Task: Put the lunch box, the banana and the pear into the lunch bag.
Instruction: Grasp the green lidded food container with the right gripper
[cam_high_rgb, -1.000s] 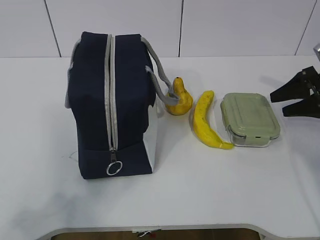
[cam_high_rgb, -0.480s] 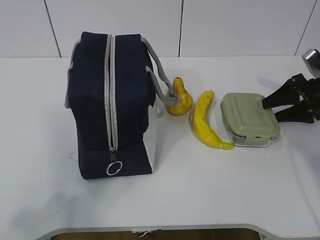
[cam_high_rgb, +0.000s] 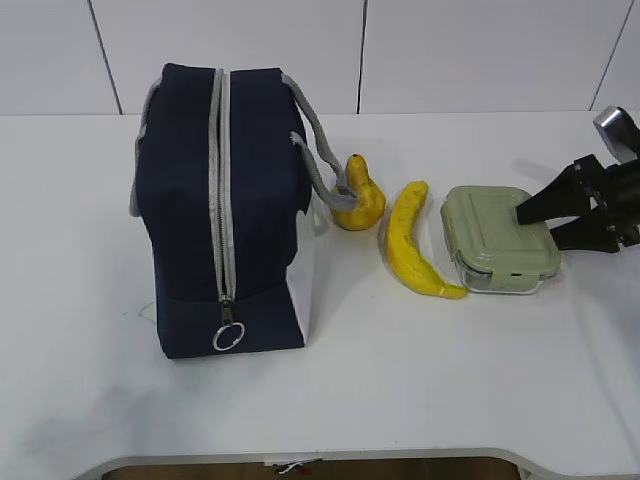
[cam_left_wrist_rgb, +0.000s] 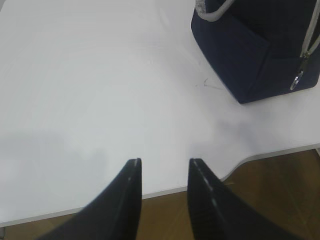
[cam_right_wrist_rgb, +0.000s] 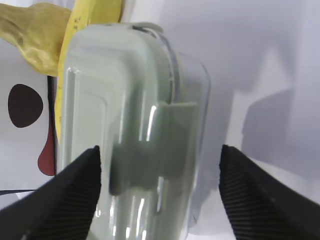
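The navy lunch bag (cam_high_rgb: 225, 200) stands at the left with its grey zipper closed; a corner of it shows in the left wrist view (cam_left_wrist_rgb: 260, 55). The pear (cam_high_rgb: 357, 201) sits by the bag's handle. The banana (cam_high_rgb: 408, 250) lies between the pear and the lunch box (cam_high_rgb: 495, 238). My right gripper (cam_high_rgb: 535, 222) is open, its fingers over the lunch box's right end; the right wrist view shows the box (cam_right_wrist_rgb: 135, 125) between the fingertips (cam_right_wrist_rgb: 160, 160), with the banana (cam_right_wrist_rgb: 95, 15) and the pear (cam_right_wrist_rgb: 30, 37) beyond. My left gripper (cam_left_wrist_rgb: 164, 162) is open and empty over the table's front edge.
The white table (cam_high_rgb: 400, 370) stretches round the objects. Its front edge (cam_left_wrist_rgb: 210, 182) shows in the left wrist view with brown floor below. A white panelled wall stands behind.
My right gripper has moved left from the table's right edge and now reaches over the lunch box's right end. The bag, pear, banana and box have not moved.
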